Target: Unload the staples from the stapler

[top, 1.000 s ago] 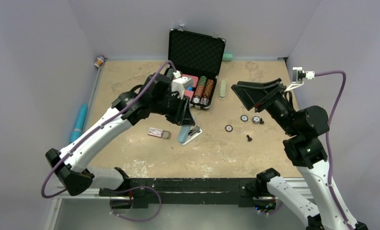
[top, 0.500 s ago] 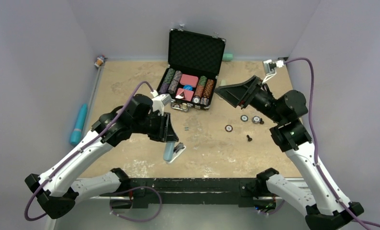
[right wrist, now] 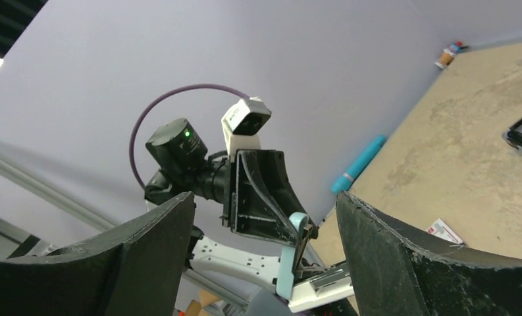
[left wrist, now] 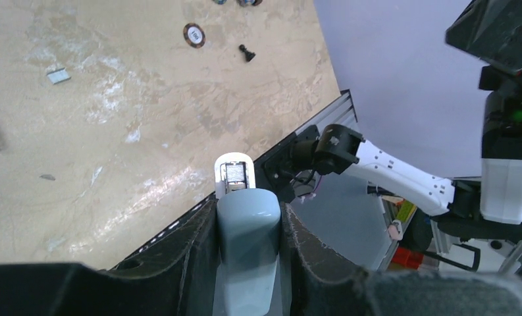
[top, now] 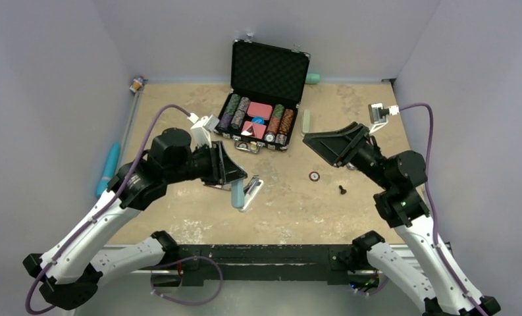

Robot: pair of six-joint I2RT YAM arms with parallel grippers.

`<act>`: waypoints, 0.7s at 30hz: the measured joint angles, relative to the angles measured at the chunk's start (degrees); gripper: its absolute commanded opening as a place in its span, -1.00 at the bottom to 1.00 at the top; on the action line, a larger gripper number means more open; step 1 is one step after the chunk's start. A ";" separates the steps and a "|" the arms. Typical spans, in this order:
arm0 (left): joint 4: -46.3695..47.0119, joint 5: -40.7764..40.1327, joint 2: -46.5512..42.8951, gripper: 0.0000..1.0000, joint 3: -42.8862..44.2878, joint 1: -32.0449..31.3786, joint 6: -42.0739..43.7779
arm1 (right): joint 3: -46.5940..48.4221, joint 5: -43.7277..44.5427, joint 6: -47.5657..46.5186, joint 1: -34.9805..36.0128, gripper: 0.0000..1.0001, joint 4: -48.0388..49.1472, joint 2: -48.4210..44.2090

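From above, the left arm has swung the stapler [top: 236, 195] farther from the near edge than a moment ago. The arm is bent low, and the left claw [top: 235, 184] grips the stapler's pale blue body. The right claw [top: 329, 141] has sunk toward the worktop [top: 179, 112], spread wide and empty.

At the left wrist, the stapler's tip shows against the worktop's front edge. The staples [left wrist: 58, 76] lie loose on bare surface, well apart from a chip [left wrist: 193, 35].

At the right wrist, the fingers [right wrist: 409, 263] stand parted with nothing between them, facing the left arm.
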 measured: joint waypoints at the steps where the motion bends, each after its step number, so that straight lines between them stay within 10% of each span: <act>1: -0.22 -0.28 0.81 -1.00 1.57 0.02 -0.35 | -0.17 -0.68 0.66 0.00 0.67 1.73 0.11; 21: 13.18 13.11 7.32 -1.00 14.32 14.45 -12.61 | -5.60 -7.10 6.08 0.31 0.97 16.70 6.40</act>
